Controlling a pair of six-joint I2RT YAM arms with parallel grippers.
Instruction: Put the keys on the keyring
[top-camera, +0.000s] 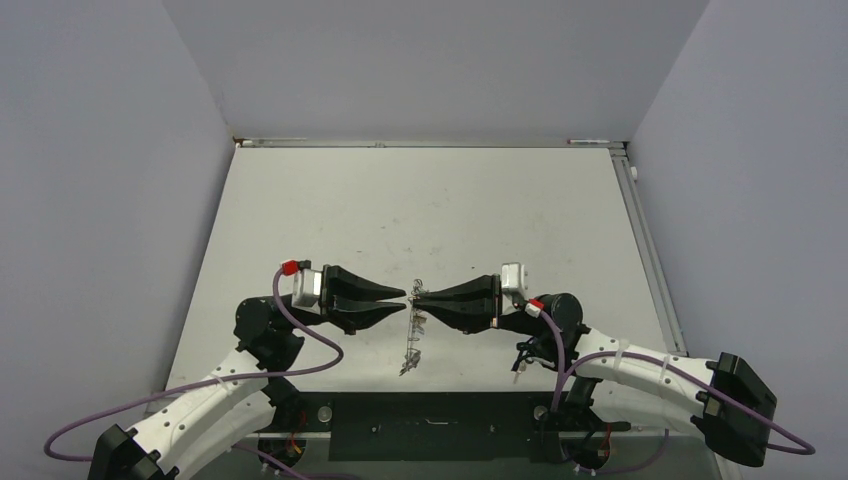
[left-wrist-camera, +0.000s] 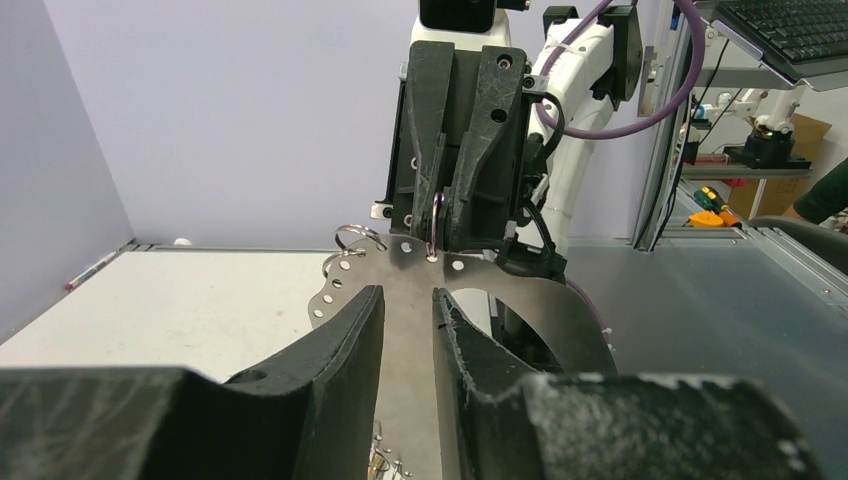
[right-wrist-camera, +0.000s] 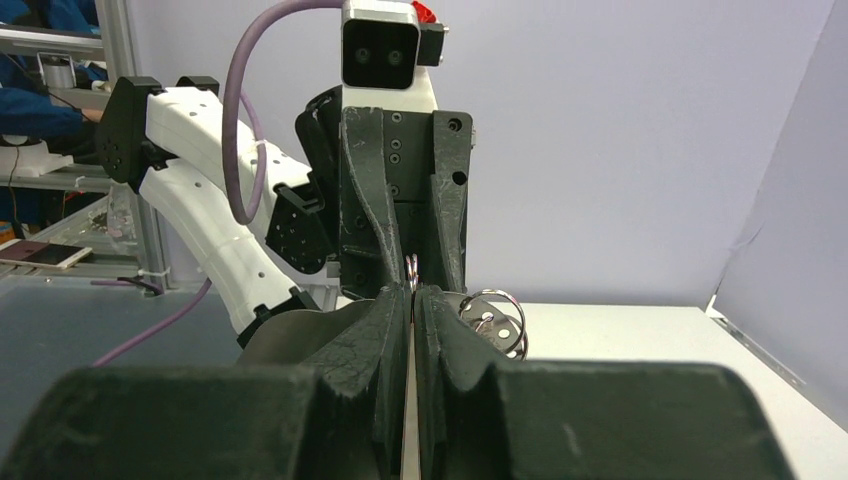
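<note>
**Right end effector** (right-wrist-camera: 411, 300): closed tight, pinching a small split ring at the top rim of the keyring (left-wrist-camera: 400, 272). **Left end effector** (left-wrist-camera: 408, 312): narrow, both jaw tips just short of the same metal. The two tips meet nose to nose over the near middle of the tabletop (top-camera: 450, 200).

**Keyring:** held off the tabletop between the tips. From the left wrist it shows a broad, curved silver face with small holes along its rim. From above it is a thin line, so its long axis runs away from the arm bases, across the line joining the arms. The keys (top-camera: 410, 356) hang from its near end, pointing toward the bases. Other small split rings (right-wrist-camera: 492, 316) sit just beside the grip.

**Handling (judged):** thin, stiff, light and slick. Expect it to pivot in a point grip, and expect the hanging keys to swing. Take hold across the flat faces, close to the rim, leaving the holes free.
</note>
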